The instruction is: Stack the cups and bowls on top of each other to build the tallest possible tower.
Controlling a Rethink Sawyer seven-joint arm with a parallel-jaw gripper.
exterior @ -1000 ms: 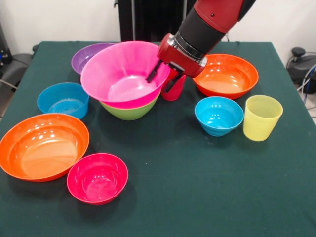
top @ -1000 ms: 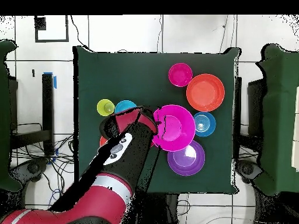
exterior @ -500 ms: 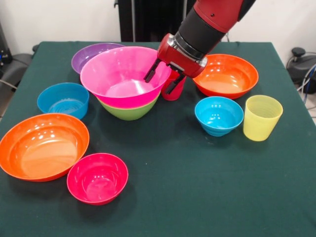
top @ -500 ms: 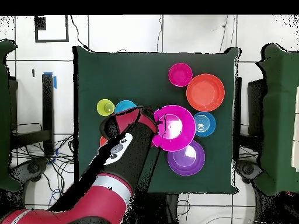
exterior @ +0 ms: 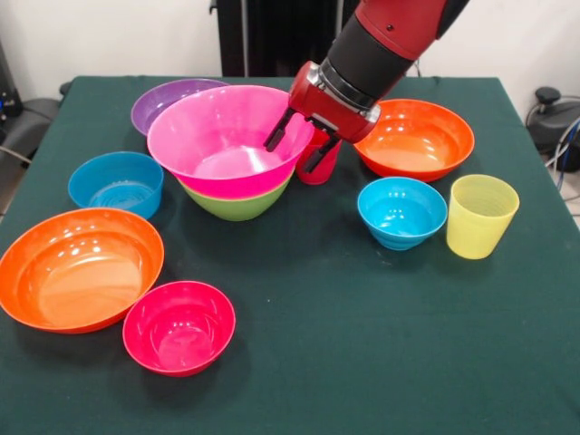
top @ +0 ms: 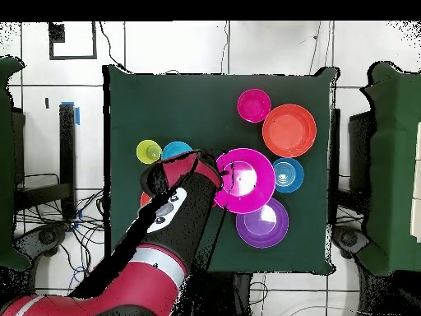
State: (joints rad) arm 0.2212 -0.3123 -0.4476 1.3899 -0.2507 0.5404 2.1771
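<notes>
A green-clothed table [exterior: 362, 362] carries scattered bowls [exterior: 77, 267] and two cups [exterior: 480, 216]

Front view: set across the table [exterior: 362, 362], angled down, close; the arm [exterior: 381, 45] enters from the top. Overhead view: high, straight down, showing the whole table [top: 164, 107] and surrounding floor [top: 271, 49]. Shared: tabletop, arm [top: 156, 247].

White wall [exterior: 109, 36], tiled floor [top: 271, 49], green table [exterior: 362, 362]

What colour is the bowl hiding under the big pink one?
Green. The bowl peeks out beneath the big pink bowl, clearest in the front view.
</notes>
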